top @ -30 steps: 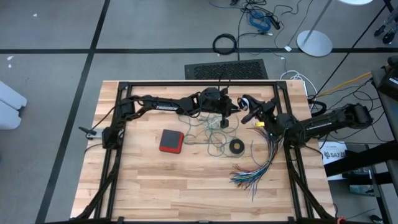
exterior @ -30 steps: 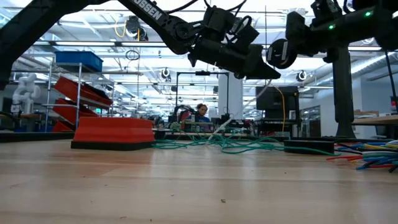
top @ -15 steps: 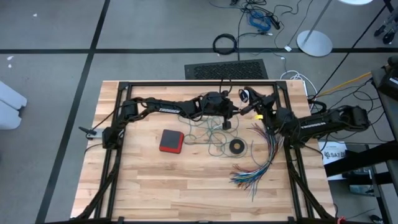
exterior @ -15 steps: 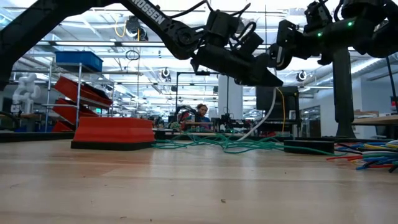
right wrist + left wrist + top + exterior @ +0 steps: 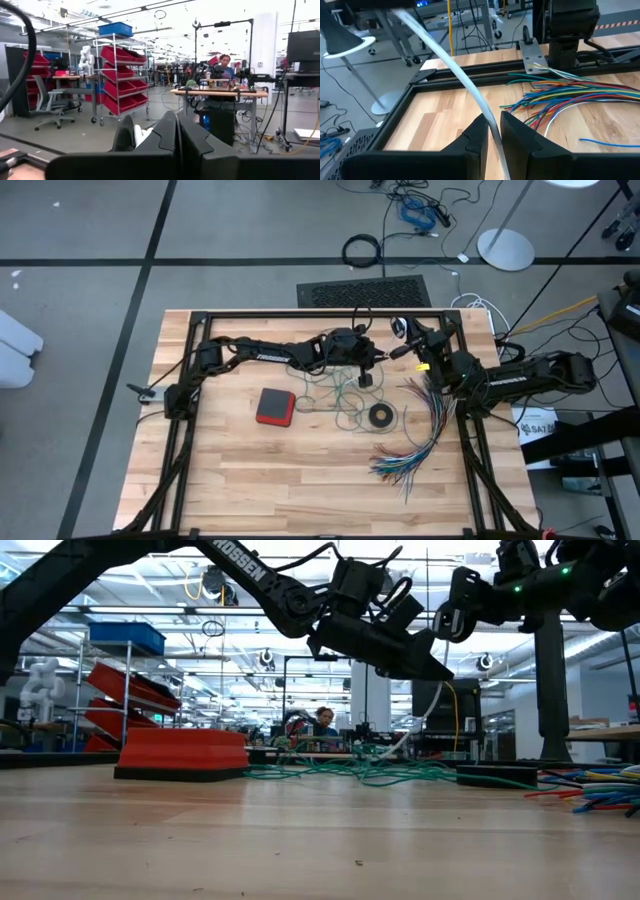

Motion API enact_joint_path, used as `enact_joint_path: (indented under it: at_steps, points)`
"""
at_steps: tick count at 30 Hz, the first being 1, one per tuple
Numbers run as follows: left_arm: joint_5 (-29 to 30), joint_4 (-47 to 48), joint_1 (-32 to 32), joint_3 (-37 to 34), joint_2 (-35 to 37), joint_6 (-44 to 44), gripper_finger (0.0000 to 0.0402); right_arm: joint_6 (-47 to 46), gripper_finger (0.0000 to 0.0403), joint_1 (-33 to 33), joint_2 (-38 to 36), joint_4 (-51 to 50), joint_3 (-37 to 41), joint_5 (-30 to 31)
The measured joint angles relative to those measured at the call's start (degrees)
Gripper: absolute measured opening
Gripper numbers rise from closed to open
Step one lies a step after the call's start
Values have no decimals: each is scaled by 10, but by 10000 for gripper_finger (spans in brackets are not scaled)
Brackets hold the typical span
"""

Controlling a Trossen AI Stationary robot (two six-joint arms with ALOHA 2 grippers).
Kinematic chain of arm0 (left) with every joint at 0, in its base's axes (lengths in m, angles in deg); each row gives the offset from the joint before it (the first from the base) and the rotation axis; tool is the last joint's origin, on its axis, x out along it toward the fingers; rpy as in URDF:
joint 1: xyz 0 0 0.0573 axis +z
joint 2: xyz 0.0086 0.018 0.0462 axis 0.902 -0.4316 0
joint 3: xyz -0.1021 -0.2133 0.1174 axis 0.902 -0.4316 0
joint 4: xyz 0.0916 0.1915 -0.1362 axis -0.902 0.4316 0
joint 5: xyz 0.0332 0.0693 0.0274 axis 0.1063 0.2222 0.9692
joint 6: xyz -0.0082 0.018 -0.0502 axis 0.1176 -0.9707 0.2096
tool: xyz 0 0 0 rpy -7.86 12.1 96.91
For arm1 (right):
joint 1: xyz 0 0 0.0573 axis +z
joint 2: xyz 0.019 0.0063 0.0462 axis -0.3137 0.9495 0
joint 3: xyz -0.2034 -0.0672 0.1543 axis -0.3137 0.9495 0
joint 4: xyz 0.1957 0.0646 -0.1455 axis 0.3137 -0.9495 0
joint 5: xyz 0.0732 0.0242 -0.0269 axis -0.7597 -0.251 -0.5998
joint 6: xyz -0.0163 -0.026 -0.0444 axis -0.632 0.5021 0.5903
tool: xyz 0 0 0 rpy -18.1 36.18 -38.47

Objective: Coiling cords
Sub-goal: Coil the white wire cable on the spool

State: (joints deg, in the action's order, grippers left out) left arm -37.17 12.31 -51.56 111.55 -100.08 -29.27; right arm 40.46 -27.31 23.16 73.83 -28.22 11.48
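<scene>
Since a moment ago, the right gripper (image 5: 403, 340) has drawn back toward the table's far edge, fingers pinched shut on the white cord (image 5: 455, 75) near its round black-and-white piece (image 5: 399, 327). Left gripper (image 5: 492, 131) stands part open around that cord above the tangled teal-green cord (image 5: 340, 395), near the multicoloured wires (image 5: 420, 435).

White letters "OSSEN" on the left arm (image 5: 235, 562), low view; same marking readable overhead
</scene>
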Motion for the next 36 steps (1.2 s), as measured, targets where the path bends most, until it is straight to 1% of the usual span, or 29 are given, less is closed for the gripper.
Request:
enact_joint_path:
  at_steps: [14,28,31,34,36]
  points:
    - [3,-8,2,0,-4,11,56,54,0,0,-44,5,0,2]
    - [8,-5,3,0,-4,13,56,79,0,0,-73,5,0,6]
    - [9,-5,3,0,-4,9,43,84,0,0,-76,4,0,16]
    - [9,-2,1,0,-4,-9,13,80,0,0,-76,-5,0,16]
    - [7,-1,-2,0,-4,-19,8,60,0,0,-76,-25,0,16]
